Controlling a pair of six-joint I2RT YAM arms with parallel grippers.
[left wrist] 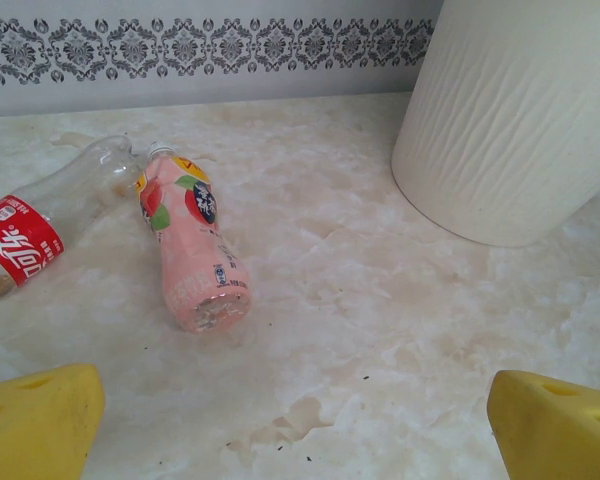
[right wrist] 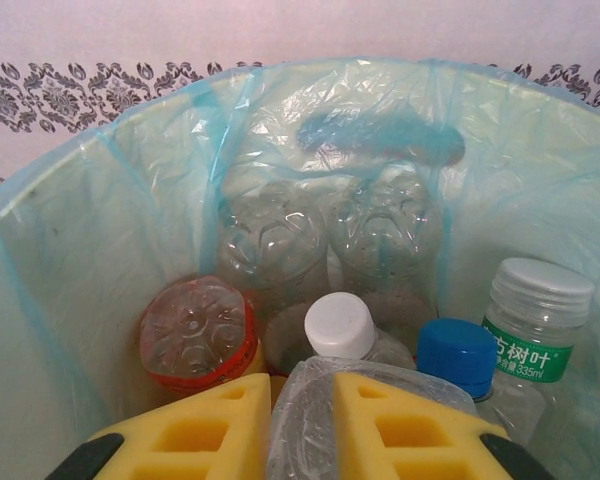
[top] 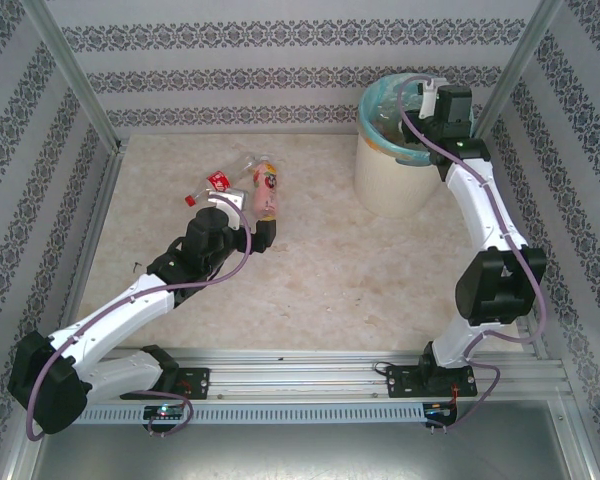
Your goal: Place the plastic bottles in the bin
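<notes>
The worktop (top: pixel 330 270) is a pale cream slab with a marbled pattern. In the left wrist view it carries faint brownish stains (left wrist: pixel 280 428) and tiny dark specks (left wrist: pixel 363 378).

The bin (top: pixel 390 185) stands upright on it at the far right corner, its ribbed cream wall meeting the surface.

Two bottles lie on their sides well to the left of the bin. The pink bottle (top: pixel 267 192) is the closer of the two to the bin. The red-labelled bottle (top: pixel 220 183), clear-bodied, lies on the pink bottle's far side from the bin. Its clear end sits just beside the pink bottle's neck; whether they touch cannot be told.
</notes>
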